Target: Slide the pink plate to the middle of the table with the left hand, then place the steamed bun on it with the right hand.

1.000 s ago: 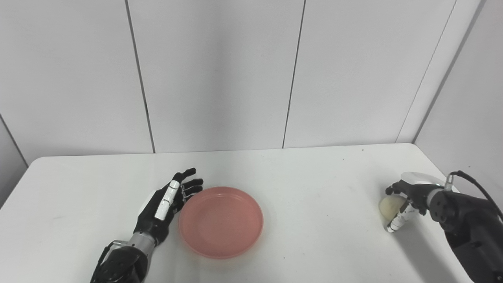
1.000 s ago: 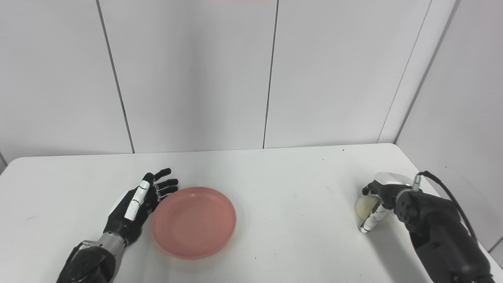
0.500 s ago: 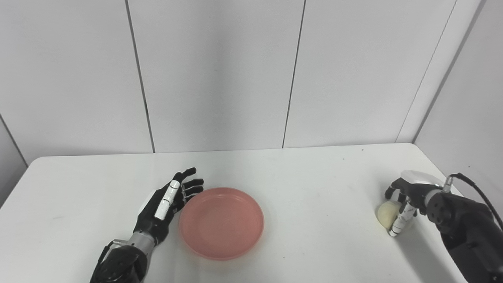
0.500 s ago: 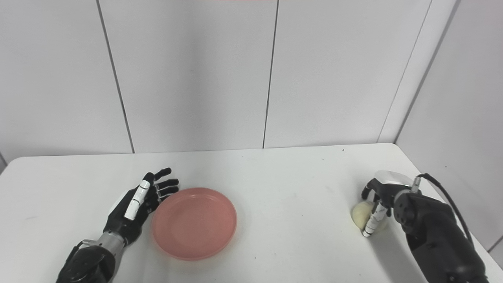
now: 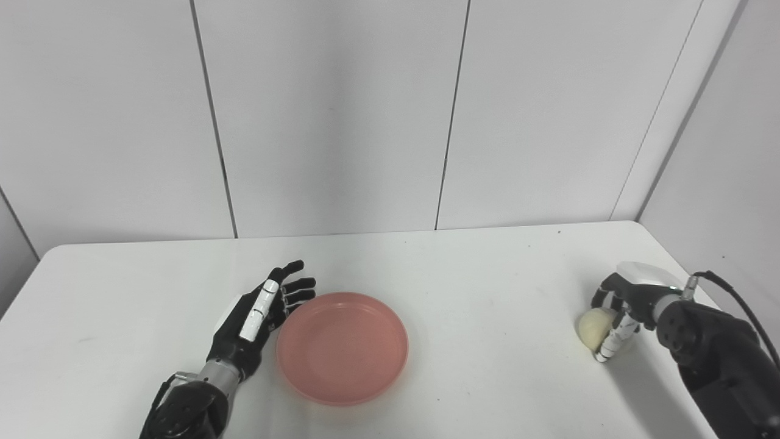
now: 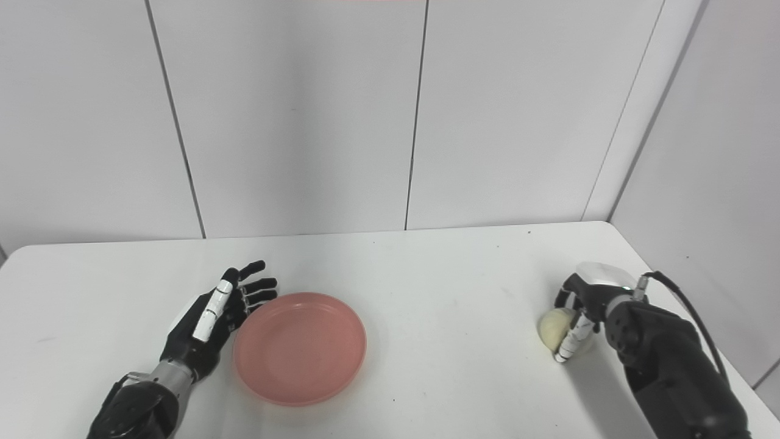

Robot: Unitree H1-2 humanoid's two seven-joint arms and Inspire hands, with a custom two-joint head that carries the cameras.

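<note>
The pink plate (image 5: 342, 347) lies flat near the middle of the white table (image 5: 475, 286), a little left of centre. My left hand (image 5: 259, 311) rests open on the table beside the plate's left rim, fingers stretched out and apart. A pale, round steamed bun (image 5: 594, 327) is at the far right. My right hand (image 5: 621, 311) is curled over it, fingers and thumb closed around its right side and top. Whether the bun touches the table I cannot tell.
White wall panels rise behind the table. The table's right edge runs close beside the right arm (image 5: 719, 360). A black cable (image 5: 740, 296) loops off the right wrist.
The right hand with the bun has shifted slightly left towards the plate. The view itself has also drifted a little. Left hand and plate stay where they were.
</note>
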